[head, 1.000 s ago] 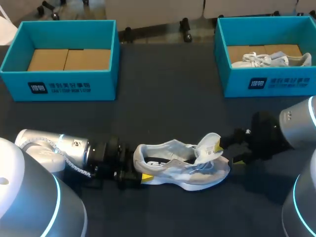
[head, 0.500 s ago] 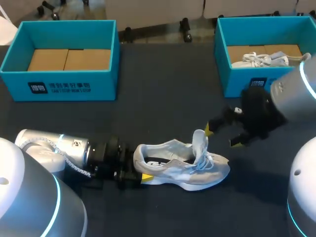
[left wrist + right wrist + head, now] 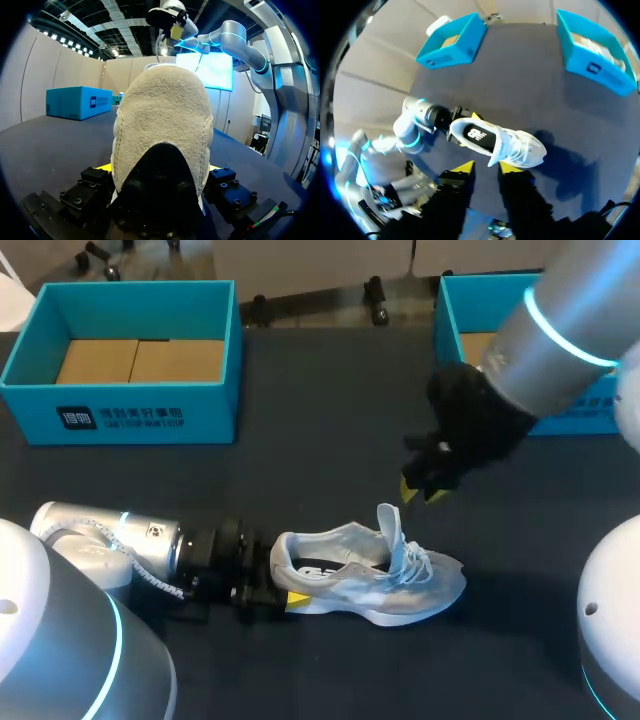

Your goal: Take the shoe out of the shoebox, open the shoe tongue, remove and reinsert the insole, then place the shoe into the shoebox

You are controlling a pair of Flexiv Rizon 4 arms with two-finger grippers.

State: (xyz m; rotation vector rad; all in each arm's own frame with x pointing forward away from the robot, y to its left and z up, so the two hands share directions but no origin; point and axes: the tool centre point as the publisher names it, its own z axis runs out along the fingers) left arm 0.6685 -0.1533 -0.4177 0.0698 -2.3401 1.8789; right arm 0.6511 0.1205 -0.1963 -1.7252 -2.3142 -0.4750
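Note:
A pale grey and white shoe [image 3: 372,577] lies on the dark table with its toe to the right and its tongue [image 3: 388,525] standing upright. My left gripper [image 3: 281,596] is at the heel. In the left wrist view the suede heel [image 3: 160,130] fills the gap between its fingers, which press it from both sides. My right gripper [image 3: 418,490] hangs above and behind the tongue, apart from the shoe. Its yellow tips stand a narrow gap apart with nothing between them. From the right wrist view the shoe [image 3: 495,142] lies well below that gripper [image 3: 487,167].
A teal shoebox [image 3: 120,410] with a cardboard floor stands at the back left. A second teal box [image 3: 452,315] at the back right is largely hidden behind my right arm; it [image 3: 597,65] holds another white shoe.
My right gripper let go of the tongue, rose and swung back and left over the shoe, its fingers drawing closer. The tongue now stands up. The left gripper and the heel have not moved.

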